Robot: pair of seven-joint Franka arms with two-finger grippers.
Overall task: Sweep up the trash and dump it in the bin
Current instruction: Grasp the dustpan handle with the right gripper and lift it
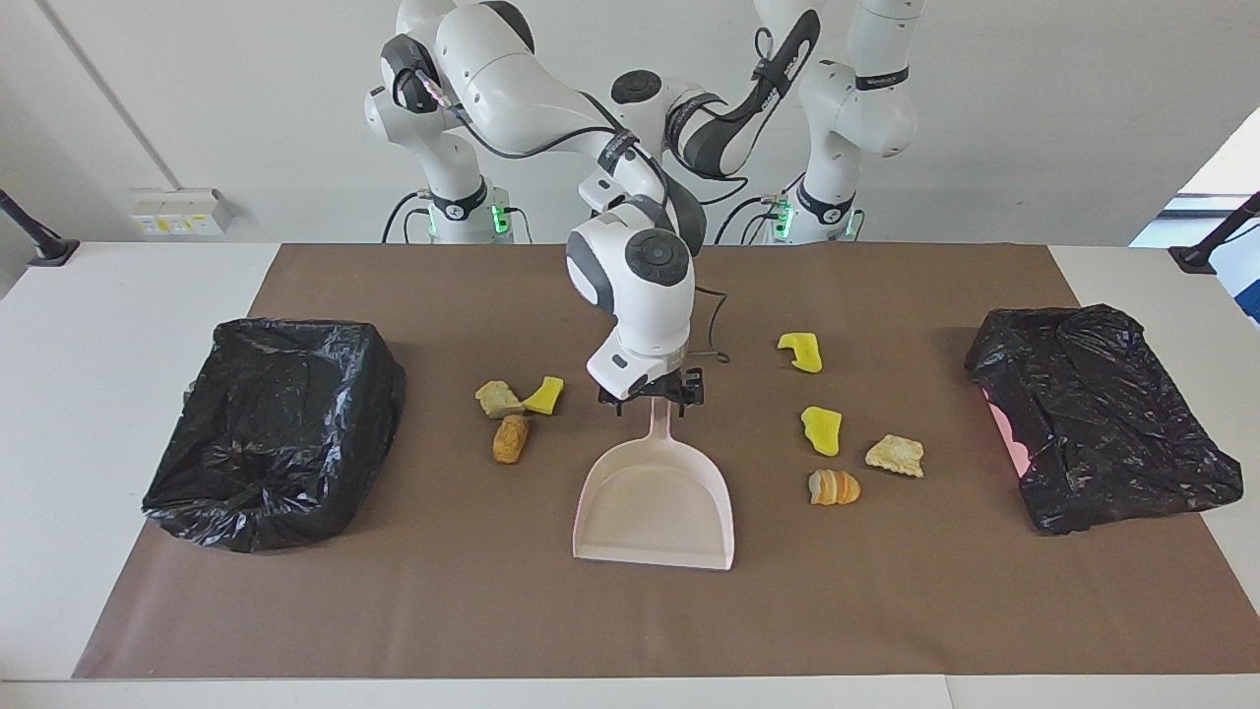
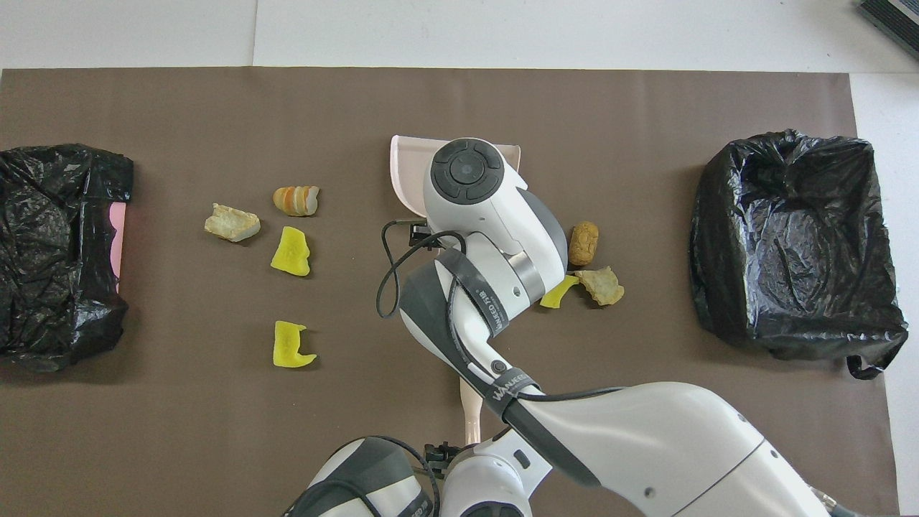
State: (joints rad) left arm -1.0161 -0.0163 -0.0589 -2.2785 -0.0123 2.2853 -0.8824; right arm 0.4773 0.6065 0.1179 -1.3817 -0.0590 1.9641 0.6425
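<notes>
Since the pale pink plastic dustpan (image 1: pixel 655 502) lies flat at the middle of the table (image 1: pixel 118 414) with its long axis running toward and away from the robots, handle end nearest them and open mouth pointing away, none of the trash sits in front of that mouth. All of it lies off to the pan's sides. Toward the right arm's end are a beige stone-like chunk (image 1: pixel 499 399), a yellow sponge piece (image 1: pixel 544 394) touching it, and an orange-tan bread-like lump (image 1: pixel 510 438) just beside them. Toward the left arm's end are two more yellow sponge scraps (image 1: pixel 800 352) (image 1: pixel 821 430), a second beige chunk (image 1: pixel 896 456) and a striped bread-like lump (image 1: pixel 835 487). The pan is empty. The right tool (image 1: pixel 652 394) hovers above the handle, its fingers spread wide, so it looks released, not yet clamped. By my reading, the next move turns on going down and closing there and then turning the pan's mouth sideways toward one cluster. The three-piece group is also the one nearer the black-bag-lined bin (image 1: pixel 276 433) at the right arm's end, while a second bagged bin (image 1: pixel 1098 414) stands at the left arm's end. The left tool (image 2: pixel 439 455) waits, raised over the robots' edge of the table beside a pale beige stick (image 2: pixel 470 416), and I cannot tell its state.
</notes>
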